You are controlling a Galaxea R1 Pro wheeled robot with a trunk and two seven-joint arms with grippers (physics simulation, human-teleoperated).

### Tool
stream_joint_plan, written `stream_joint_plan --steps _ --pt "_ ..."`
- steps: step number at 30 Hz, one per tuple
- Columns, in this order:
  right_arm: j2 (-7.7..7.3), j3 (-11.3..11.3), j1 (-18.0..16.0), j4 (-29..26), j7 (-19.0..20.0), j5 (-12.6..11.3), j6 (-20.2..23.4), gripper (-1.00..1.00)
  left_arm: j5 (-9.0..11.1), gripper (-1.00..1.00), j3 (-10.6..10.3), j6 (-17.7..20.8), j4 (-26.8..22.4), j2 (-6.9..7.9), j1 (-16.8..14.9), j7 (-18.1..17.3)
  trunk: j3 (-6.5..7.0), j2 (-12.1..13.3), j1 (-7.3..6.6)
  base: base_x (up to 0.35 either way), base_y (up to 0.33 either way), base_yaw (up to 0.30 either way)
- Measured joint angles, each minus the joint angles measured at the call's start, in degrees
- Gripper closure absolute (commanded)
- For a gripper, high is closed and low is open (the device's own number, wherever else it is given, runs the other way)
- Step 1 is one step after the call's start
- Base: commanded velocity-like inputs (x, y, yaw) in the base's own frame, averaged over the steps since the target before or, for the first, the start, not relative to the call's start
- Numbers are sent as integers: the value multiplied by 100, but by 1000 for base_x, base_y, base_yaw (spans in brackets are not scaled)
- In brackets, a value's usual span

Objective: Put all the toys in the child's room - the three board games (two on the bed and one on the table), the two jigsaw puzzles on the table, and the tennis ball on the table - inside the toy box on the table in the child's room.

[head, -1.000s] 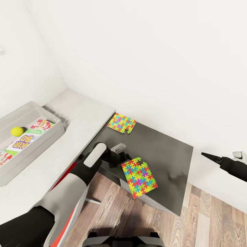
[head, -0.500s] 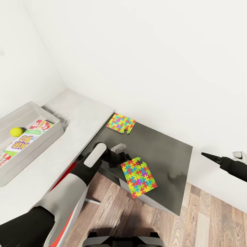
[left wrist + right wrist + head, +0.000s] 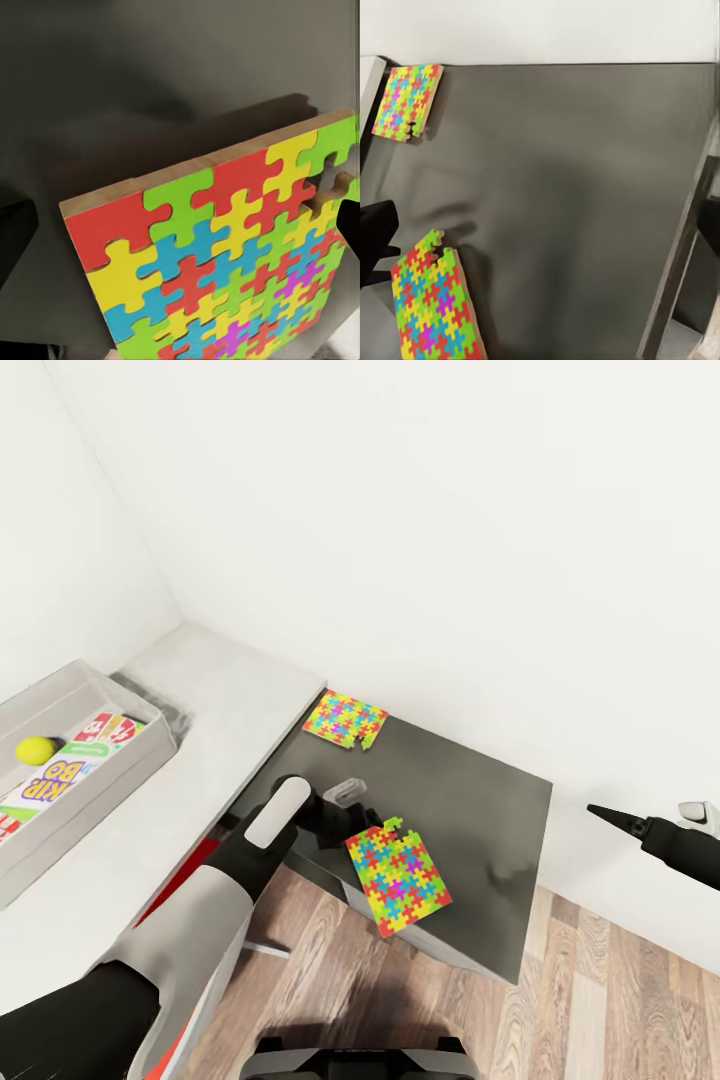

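1. Head view: the left hand (image 3: pixel 352 822) is at the near edge of the desk's (image 3: pixel 470 810) dark section, open around the near puzzle (image 3: pixel 398 865), which lies on the dark top. The far puzzle (image 3: pixel 345 720) lies flat at the back corner of that section, beside the pale top. The bin (image 3: pixel 90 690) sits on the pale top, well apart from the puzzles, with the ball (image 3: pixel 38 748) and a game box (image 3: pixel 60 775) inside. The right hand (image 3: pixel 612 818) hovers off the desk's far end; whether it is wide or narrow cannot be told.
2. Left wrist view: the near puzzle (image 3: pixel 225 255) lies on the dark top, dark fingers (image 3: pixel 16 232) at its sides.
3. Right wrist view: both puzzles, near (image 3: pixel 431 307) and far (image 3: pixel 406 101), show over the dark top.
4. Step, judged: taking hold of the near puzzle. Next: lift it clear, swing over the pale top, release above the bin.
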Motion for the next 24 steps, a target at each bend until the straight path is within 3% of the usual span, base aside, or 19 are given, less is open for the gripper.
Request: stream_joint_plan --steps 5,9,12,13,14,16,18,19,20,21,23,24 --pt "0 0 1 0 0 1 0 -100 -27 -100 -1 24 -6 -1 -3 3 0 0 0 0 0 -169" --pt "0 -1 1 0 2 -2 -1 -100 62 -100 -20 -27 28 -4 -3 1 0 0 -6 0 0 -229" --pt "0 -2 1 0 1 0 -1 -100 -49 -100 -51 35 11 -2 -4 2 0 0 -9 0 0 -255" --pt "0 -3 1 0 2 -2 -1 -100 43 -100 -55 -17 34 -5 -3 5 0 0 -8 0 0 -261" --pt "0 -3 1 0 1 0 -1 -100 -34 -100 -59 42 13 -2 -4 2 0 0 -10 0 0 -265" --pt "0 -4 1 0 2 -2 -1 -100 66 -100 -63 -32 55 -5 -3 2 0 0 -16 0 0 -269" --pt "0 -5 1 0 1 -1 -1 -100 -24 -100 -72 37 50 -3 -4 5 0 0 -21 0 0 -273" --pt "0 -5 1 0 2 -1 0 -100 84 -100 -70 -35 76 -5 -4 4 0 0 -25 0 0 -274" --pt "0 -5 1 0 1 -1 -1 -100 -29 -100 -74 46 55 -3 -5 2 0 0 -23 0 0 -275" --pt "0 -5 1 0 2 -3 -1 -100 53 -100 -72 -22 80 -5 -4 5 0 0 -25 0 0 -276" --pt "0 -6 1 0 1 -1 -1 -100 -37 -100 -78 40 63 -2 -5 8 0 0 -27 0 0 -277" --pt "0 -5 1 0 2 -2 -1 -100 16 -100 -76 -3 80 -4 -4 3 0 0 -28 0 0 -277"
